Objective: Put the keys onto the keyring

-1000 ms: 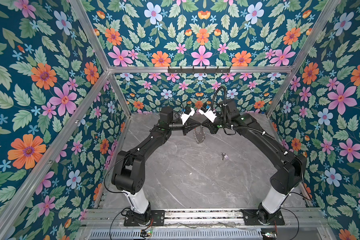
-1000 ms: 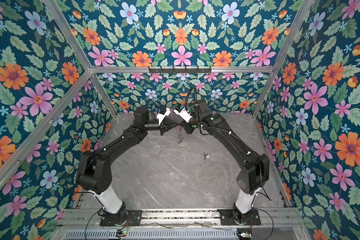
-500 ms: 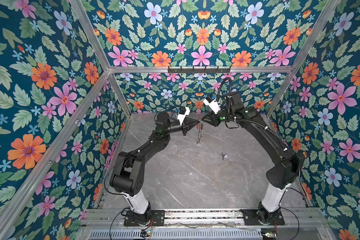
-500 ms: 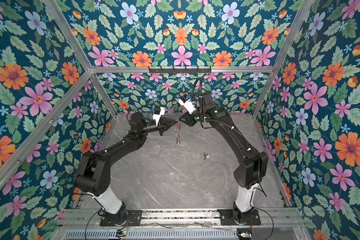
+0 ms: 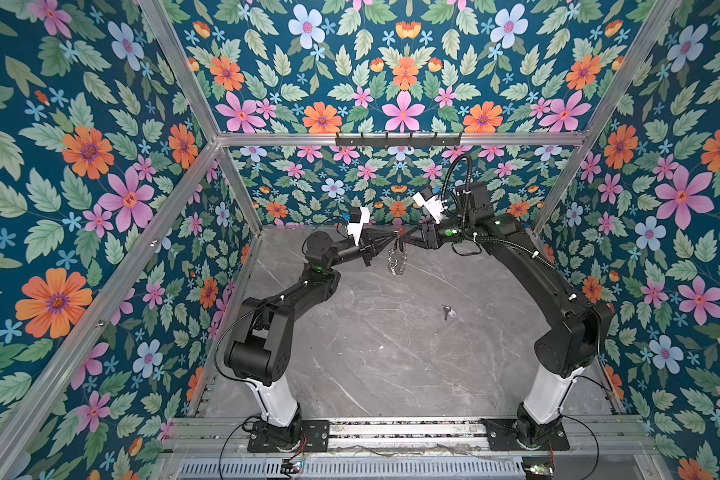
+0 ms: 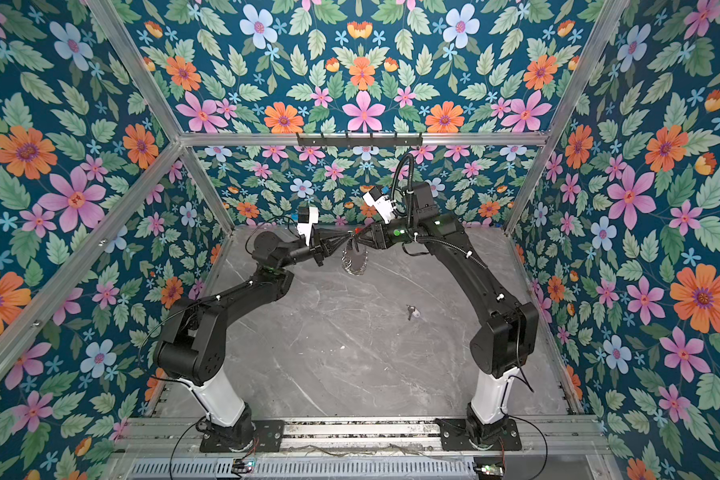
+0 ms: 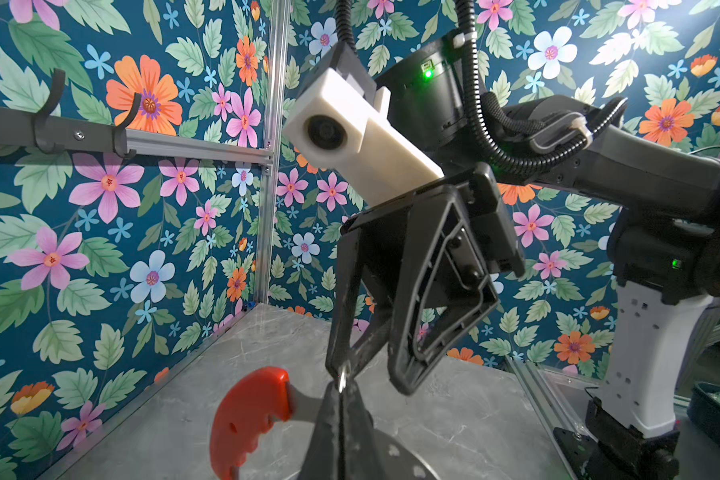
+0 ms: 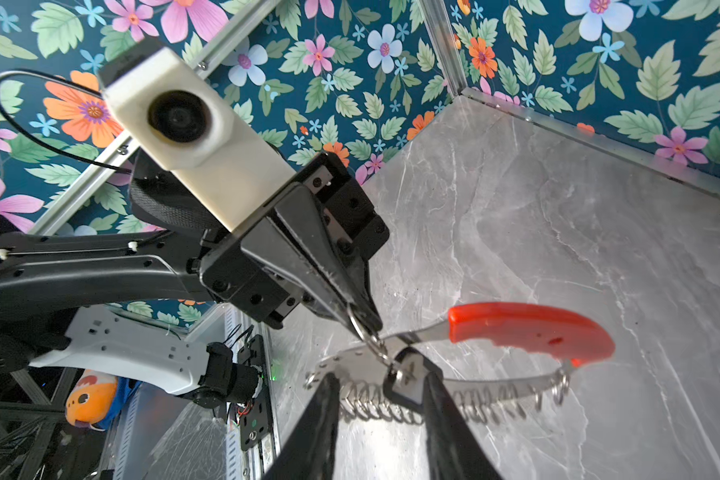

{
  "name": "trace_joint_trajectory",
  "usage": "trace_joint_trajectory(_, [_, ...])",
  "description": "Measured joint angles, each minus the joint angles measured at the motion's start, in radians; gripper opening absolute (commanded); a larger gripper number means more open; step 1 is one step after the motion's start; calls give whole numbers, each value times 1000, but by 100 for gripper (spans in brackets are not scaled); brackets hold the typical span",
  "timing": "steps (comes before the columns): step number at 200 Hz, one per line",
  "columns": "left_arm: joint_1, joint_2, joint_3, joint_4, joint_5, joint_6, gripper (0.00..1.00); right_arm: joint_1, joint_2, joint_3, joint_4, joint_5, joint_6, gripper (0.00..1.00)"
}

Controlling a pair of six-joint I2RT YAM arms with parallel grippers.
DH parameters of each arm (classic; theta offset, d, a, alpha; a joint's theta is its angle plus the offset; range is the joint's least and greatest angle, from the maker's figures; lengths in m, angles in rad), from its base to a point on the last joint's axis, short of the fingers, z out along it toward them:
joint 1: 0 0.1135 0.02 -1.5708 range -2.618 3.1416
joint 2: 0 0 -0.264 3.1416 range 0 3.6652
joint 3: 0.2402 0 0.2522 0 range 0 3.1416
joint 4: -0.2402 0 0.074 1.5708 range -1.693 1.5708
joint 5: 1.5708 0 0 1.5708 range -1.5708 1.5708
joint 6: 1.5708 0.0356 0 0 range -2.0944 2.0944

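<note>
My right gripper (image 8: 379, 376) has just let go, jaws partway apart, empty; left gripper (image 8: 366, 328), clamped shut, alone dangles the big red-handled wire keyring (image 8: 528, 328); small silver lavender-tagged key (image 5: 448, 311) lies well apart from it, awaiting pickup

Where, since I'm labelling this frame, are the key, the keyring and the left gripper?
key (image 5: 446, 309), in a top view, on its dark head.
keyring (image 8: 528, 328), right wrist view, on its red plastic section.
left gripper (image 8: 367, 327), right wrist view, at its closed fingertips, pinching the keyring.
</note>
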Motion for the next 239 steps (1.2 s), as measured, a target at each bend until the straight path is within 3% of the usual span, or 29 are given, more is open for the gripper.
trace_joint_trajectory(112, [0, -7, 23, 20, -6, -42, 0, -13, 27, 38, 50, -43, 68, 30])
trace_joint_trajectory(165, [0, -4, 29, 18, -7, -54, 0, -12, 40, 53, 50, -73, 76, 5])
trace_joint_trajectory(239, [1, 4, 28, 21, -11, -59, 0, -14, 38, 32, 53, -77, 81, 3])
